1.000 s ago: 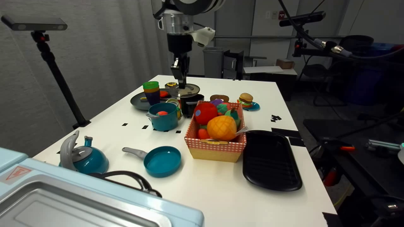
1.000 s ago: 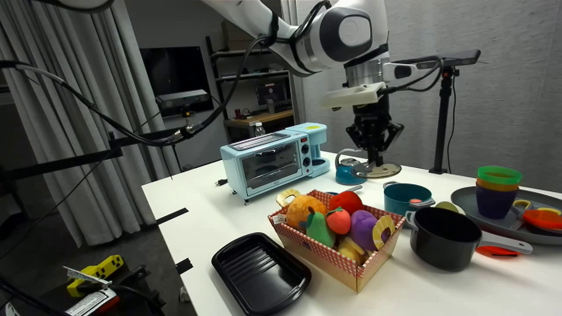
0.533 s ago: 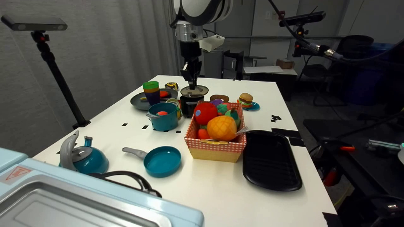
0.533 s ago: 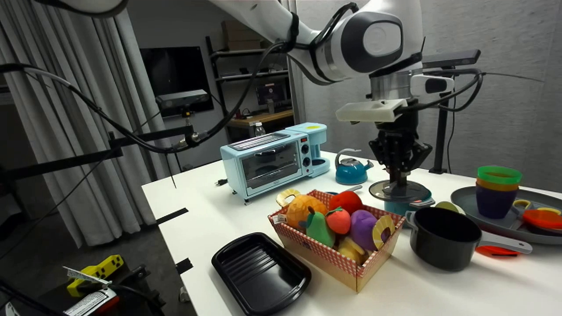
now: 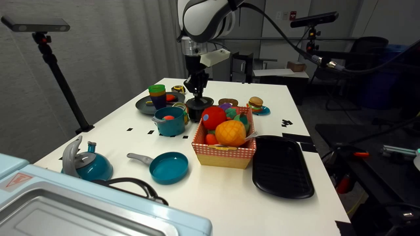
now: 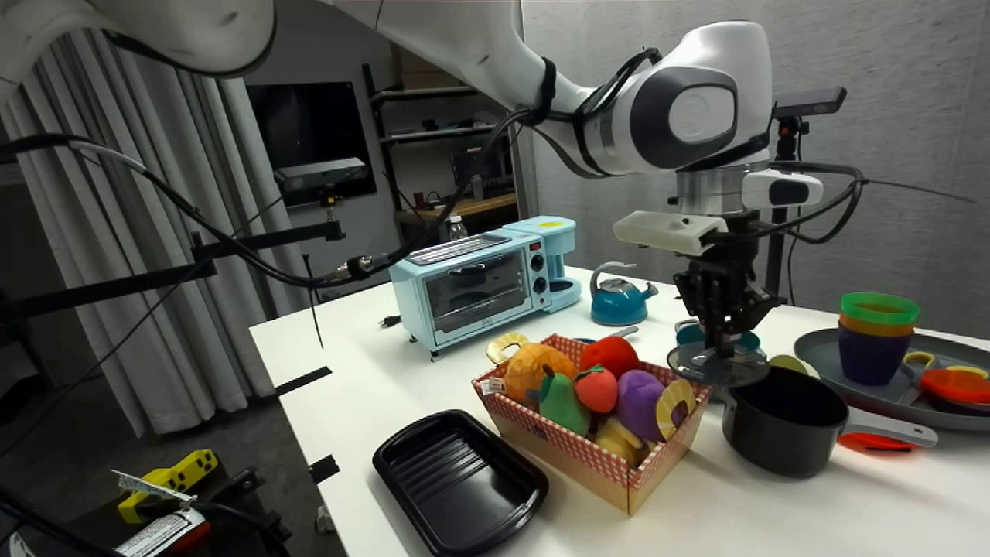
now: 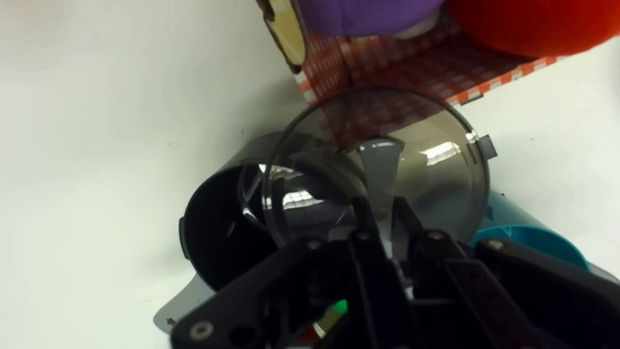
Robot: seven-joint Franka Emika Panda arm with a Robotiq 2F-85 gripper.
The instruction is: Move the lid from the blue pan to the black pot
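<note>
My gripper is shut on the grey handle of the clear, dark-rimmed lid. The lid also shows in both exterior views, held roughly level. The black pot stands upright and open, its grey handle pointing away from the basket. In the wrist view the lid overlaps one side of the pot's opening; most of the lid lies off toward the basket and the teal pot. I cannot tell whether lid and rim touch. The blue pan sits uncovered on the table, far from the gripper; the basket hides most of it in an exterior view.
A fruit basket stands close beside the black pot. A deeper teal pot is next to it too. A grey plate with stacked cups lies beyond. A black tray, kettle and toaster oven are also there.
The arm has carried the lid across from beyond the teal pot toward the black pot and lowered it. The grip on the lid stays the same. The other objects have not moved.
</note>
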